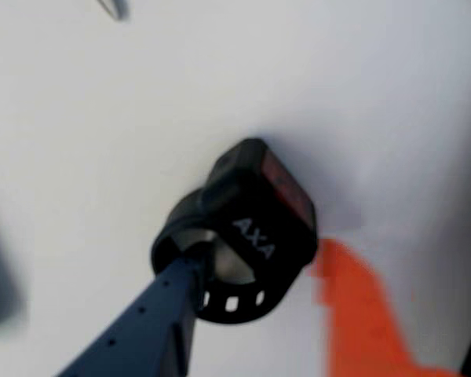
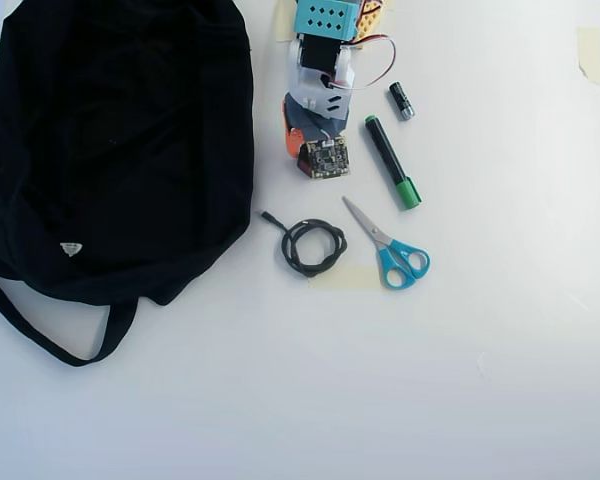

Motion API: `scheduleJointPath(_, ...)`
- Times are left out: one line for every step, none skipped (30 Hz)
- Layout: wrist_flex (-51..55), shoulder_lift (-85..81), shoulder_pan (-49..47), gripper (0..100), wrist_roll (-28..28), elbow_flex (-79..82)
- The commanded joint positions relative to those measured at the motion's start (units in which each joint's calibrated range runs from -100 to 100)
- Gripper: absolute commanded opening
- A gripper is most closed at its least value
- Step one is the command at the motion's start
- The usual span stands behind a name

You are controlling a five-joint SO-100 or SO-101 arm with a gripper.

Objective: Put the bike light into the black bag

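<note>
In the wrist view the bike light [image 1: 255, 216] fills the middle: a black block marked AXA with a red lens face and a black rubber loop strap. My gripper [image 1: 263, 255] is open around it. The dark blue finger [image 1: 153, 322] pushes into the strap loop from the lower left. The orange finger [image 1: 353, 306] is by the light's right side. In the overhead view my arm [image 2: 320, 110] covers the light. The black bag [image 2: 120, 140] lies flat just to the arm's left, with a white triangular label and a long strap.
In the overhead view, a coiled black cable [image 2: 313, 246] and blue-handled scissors [image 2: 390, 248] lie below the arm. A green-capped marker [image 2: 390, 160] and a small battery [image 2: 401, 100] lie to its right. Tape pieces sit on the white table [image 2: 380, 400].
</note>
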Motion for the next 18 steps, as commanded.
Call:
scheduleJointPath(-0.6, -0.2, -0.8, 3, -0.2, -0.9)
scheduleJointPath(-0.6, -0.2, -0.8, 2, -0.2, -0.9)
scheduleJointPath(-0.6, -0.3, -0.8, 2, -0.3, -0.9)
scheduleJointPath(-0.6, -0.5, -0.9, 2, -0.7, -1.0)
scheduleJointPath(-0.6, -1.4, -1.0, 2, -2.3, -1.1)
scheduleJointPath(-0.6, -1.4, -1.3, 2, -3.1, -1.3)
scheduleJointPath(-0.6, -1.4, -1.7, 2, -3.6, -2.1)
scheduleJointPath(-0.6, -1.4, -1.9, 2, -4.0, -2.7)
scheduleJointPath(-0.5, -1.5, -2.4, 2, -4.4, -3.6)
scheduleJointPath(-0.3, -1.5, -2.9, 2, -4.7, -4.8)
scheduleJointPath(0.2, -1.5, -3.4, 2, -5.3, -5.9)
scheduleJointPath(0.3, -1.5, -3.7, 2, -5.8, -7.0)
scheduleJointPath(0.3, -1.6, -4.1, 2, -6.3, -8.0)
scheduleJointPath(0.3, -1.9, -4.3, 2, -6.5, -8.9)
scheduleJointPath(0.3, -2.4, -4.4, 2, -6.5, -9.5)
scheduleJointPath(0.3, -3.0, -4.6, 2, -6.5, -9.9)
scheduleJointPath(0.3, -3.8, -4.6, 2, -6.5, -10.2)
scheduleJointPath(0.3, -4.6, -4.6, 2, -6.5, -10.4)
